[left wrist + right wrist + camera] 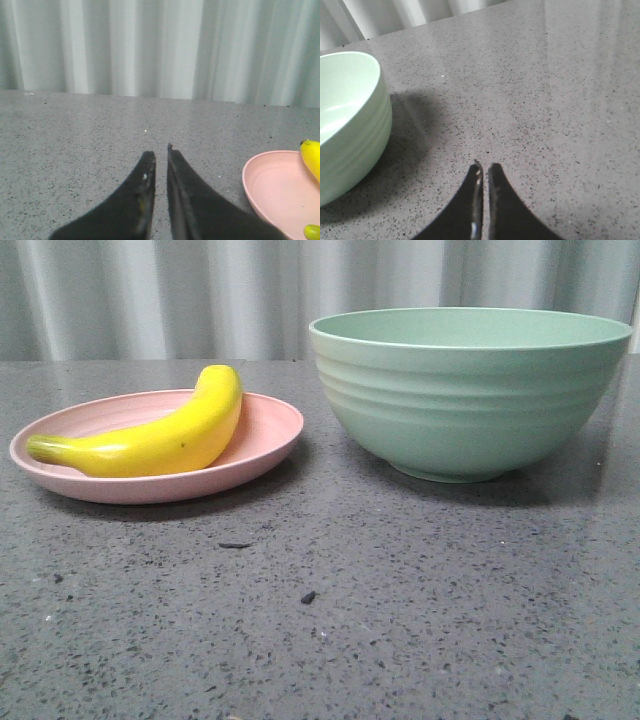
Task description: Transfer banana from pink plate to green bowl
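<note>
Banana (pixel 160 437) lying curved across pink plate (pixel 262 445), looking light, stiff and glossy, likely slipping under a pinch; judging the thick middle of the curve the surest hold. Sitting off to the right of left tool (pixel 161 156), near but apart. Left tool and right tool (pixel 485 170) both resting nearly closed, gripping nothing. Green bowl (pixel 470 390) standing left of right tool on the surface (pixel 400 620).

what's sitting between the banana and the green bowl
Nothing visible. The banana lies on the pink plate, and only bare table separates the plate from the green bowl. The bowl's tall wall must be cleared.
</note>
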You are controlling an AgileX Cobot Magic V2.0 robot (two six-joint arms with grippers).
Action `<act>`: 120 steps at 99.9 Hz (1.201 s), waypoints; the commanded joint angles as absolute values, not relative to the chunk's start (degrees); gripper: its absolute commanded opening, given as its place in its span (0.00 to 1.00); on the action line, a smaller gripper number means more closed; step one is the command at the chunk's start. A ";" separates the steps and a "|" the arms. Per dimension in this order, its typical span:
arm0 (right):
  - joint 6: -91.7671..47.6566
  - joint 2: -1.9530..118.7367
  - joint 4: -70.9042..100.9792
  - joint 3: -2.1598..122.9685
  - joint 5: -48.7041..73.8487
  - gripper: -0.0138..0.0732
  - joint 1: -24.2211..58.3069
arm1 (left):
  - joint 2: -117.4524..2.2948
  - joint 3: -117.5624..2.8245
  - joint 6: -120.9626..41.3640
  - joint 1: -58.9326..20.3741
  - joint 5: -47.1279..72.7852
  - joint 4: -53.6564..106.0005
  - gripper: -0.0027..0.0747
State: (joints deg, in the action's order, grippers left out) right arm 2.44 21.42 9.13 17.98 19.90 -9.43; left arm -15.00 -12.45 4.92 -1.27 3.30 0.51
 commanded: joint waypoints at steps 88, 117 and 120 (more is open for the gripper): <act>2.17 22.29 9.20 20.01 15.67 0.09 -9.84 | -35.91 -31.16 4.61 -17.49 9.93 0.67 0.52; 2.17 22.29 9.20 19.90 15.53 0.09 -9.84 | -50.55 -42.88 1.75 -29.27 17.01 0.40 0.52; 2.17 22.29 9.20 19.90 15.53 0.09 -9.84 | -52.12 -43.97 1.75 -30.23 18.01 0.00 0.52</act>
State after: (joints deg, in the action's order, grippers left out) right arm 2.44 21.42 9.13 17.98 19.90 -9.43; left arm -47.96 -38.89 2.01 -27.47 18.56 0.37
